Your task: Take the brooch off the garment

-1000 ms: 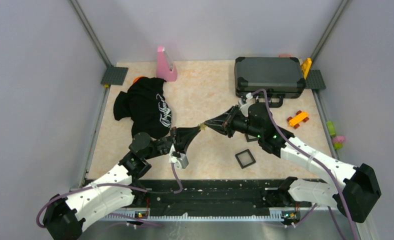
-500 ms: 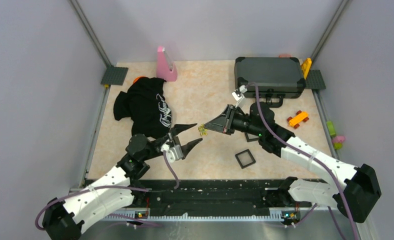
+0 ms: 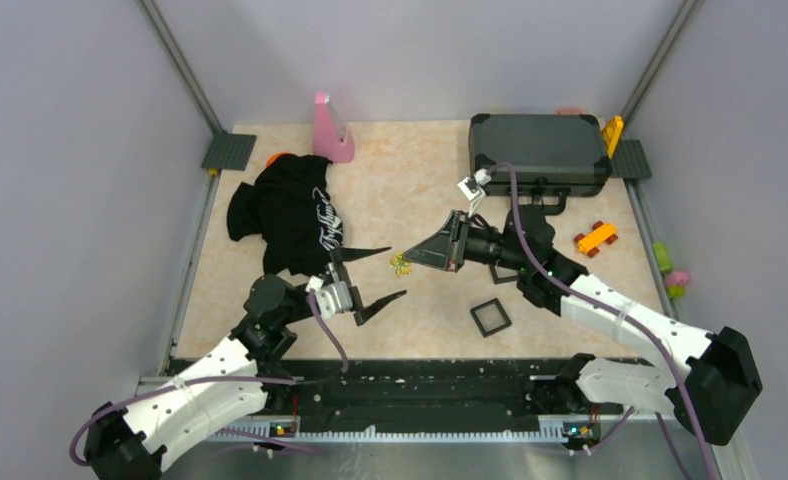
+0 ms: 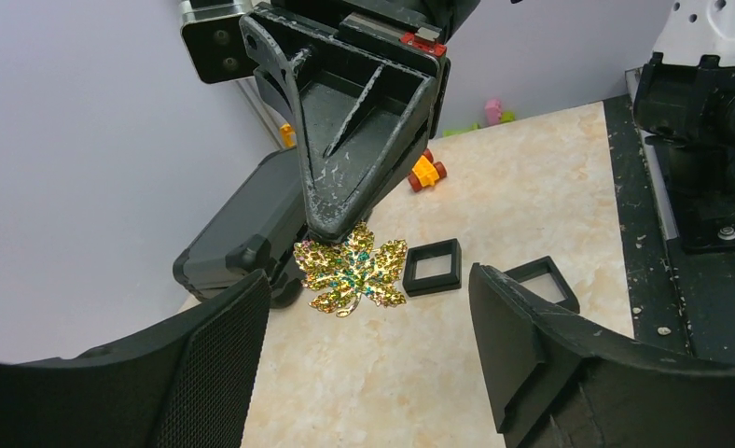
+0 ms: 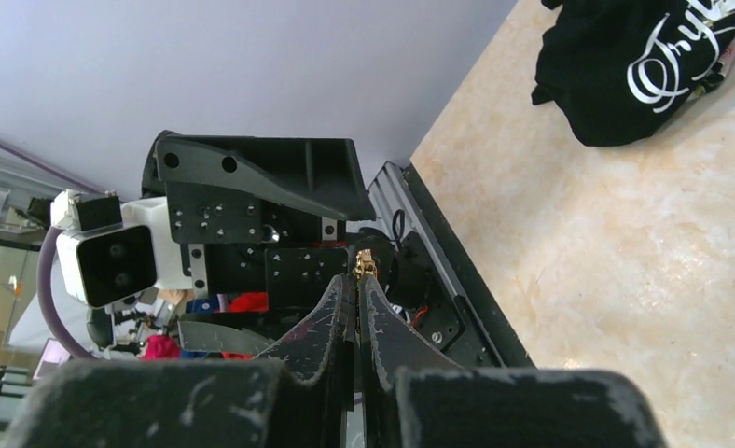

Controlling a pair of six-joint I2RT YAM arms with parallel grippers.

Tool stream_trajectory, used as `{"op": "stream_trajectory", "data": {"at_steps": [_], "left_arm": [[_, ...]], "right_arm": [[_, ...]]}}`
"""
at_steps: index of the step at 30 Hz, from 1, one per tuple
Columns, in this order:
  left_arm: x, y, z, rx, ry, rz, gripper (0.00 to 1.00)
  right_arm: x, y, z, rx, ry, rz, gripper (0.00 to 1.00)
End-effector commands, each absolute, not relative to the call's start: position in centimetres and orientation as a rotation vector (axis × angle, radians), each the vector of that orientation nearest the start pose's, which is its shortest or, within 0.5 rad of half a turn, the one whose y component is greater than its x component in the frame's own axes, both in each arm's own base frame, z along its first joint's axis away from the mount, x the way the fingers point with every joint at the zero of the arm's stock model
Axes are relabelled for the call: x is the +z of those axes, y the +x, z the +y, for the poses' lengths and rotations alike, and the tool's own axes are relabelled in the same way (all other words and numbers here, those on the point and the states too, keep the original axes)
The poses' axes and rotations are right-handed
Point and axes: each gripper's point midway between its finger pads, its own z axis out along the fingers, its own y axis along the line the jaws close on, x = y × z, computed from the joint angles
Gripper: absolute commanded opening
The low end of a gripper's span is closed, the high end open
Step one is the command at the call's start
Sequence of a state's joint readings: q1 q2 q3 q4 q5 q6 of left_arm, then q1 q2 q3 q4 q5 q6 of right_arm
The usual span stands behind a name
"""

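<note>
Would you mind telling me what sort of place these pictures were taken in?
Probably a robotics lab test cell: grey walls box in a marble-patterned table, a left arm and right arm are mounted at its near edge, and unrelated props (hard case, toy car, black T-shirt) lie scattered on it.

We see the brooch (image 4: pixel 352 271) in glittering gold, flecked with green, blue and red. The garment (image 3: pixel 290 210) is black with white script. The table (image 3: pixel 410 190) is marbled peach and cream. Far right, the case (image 3: pixel 535 145) is dark grey and the toy car (image 3: pixel 595 237) is orange with red wheels.
</note>
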State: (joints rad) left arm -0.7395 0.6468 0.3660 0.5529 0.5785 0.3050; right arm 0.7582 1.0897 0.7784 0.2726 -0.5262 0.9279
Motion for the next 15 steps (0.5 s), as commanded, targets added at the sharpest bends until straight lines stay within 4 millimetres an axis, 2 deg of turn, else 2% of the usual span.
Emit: {"op": "stream_trajectory", "data": {"at_steps": [1,15], "left_arm": [[29.93,15.9,-26.02,-0.73,1.056,0.827,0.81],[30.71,16.42,-26.62,-0.719,1.06,0.797,0.76]], "right_arm": [[31.57,17.37,33.4,1.735,-0.355,1.776,0.0],[30.93,17.23,33.99,1.818,-0.321,1.792,0.0]]}}
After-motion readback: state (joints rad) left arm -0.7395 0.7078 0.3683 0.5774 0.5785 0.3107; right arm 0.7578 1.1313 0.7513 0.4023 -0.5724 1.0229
